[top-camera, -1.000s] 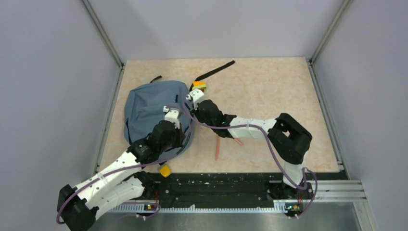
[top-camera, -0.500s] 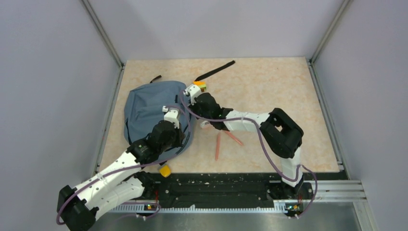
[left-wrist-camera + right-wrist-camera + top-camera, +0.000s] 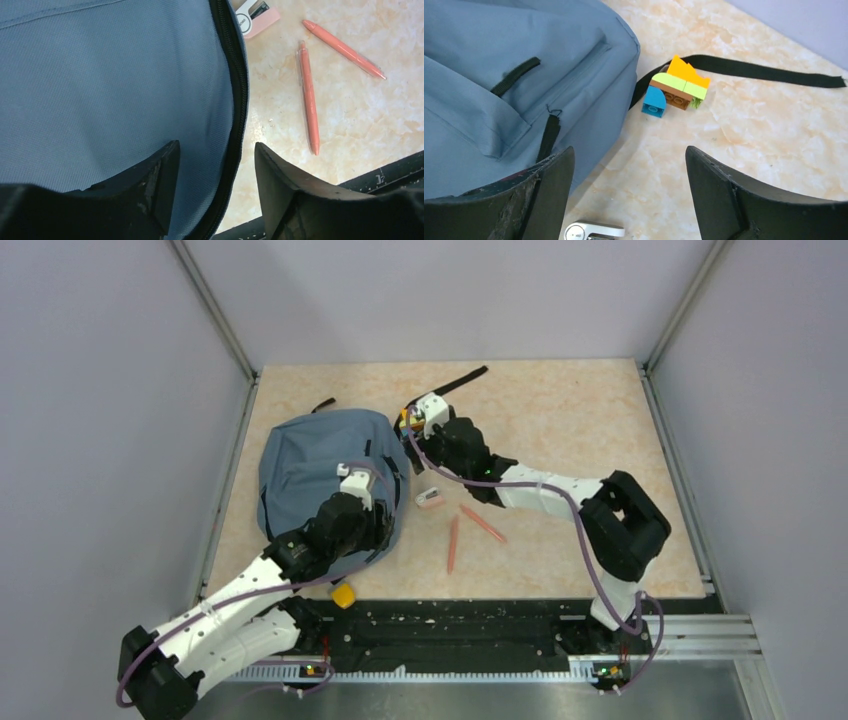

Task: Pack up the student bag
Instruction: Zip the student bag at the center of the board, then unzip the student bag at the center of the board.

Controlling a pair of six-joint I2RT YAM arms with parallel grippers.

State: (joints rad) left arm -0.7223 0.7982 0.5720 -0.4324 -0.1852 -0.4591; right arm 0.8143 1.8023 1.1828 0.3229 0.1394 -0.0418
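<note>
The student bag [image 3: 305, 465] lies flat at the left of the table, slate-blue with a black zipper edge [image 3: 236, 95]. My left gripper [image 3: 383, 525] hovers open over the bag's near right edge; in the left wrist view [image 3: 216, 150] the zipper runs between its fingers and neither touches it. Beyond the bag's top corner my right gripper [image 3: 412, 430] is open and empty above bare table [image 3: 629, 155]. The bag [image 3: 499, 70] fills the left of the right wrist view.
A cluster of toy bricks [image 3: 676, 85] sits just ahead of the right gripper beside a black strap [image 3: 764, 72]. A small pink-and-white gadget [image 3: 428, 499] and two orange pens [image 3: 452, 543] [image 3: 482, 523] lie right of the bag. A yellow piece [image 3: 343, 595] is at the near edge.
Both grippers have opened. The right arm has lifted and shifted a little toward the bricks, uncovering the pink gadget. The left arm has barely moved.
</note>
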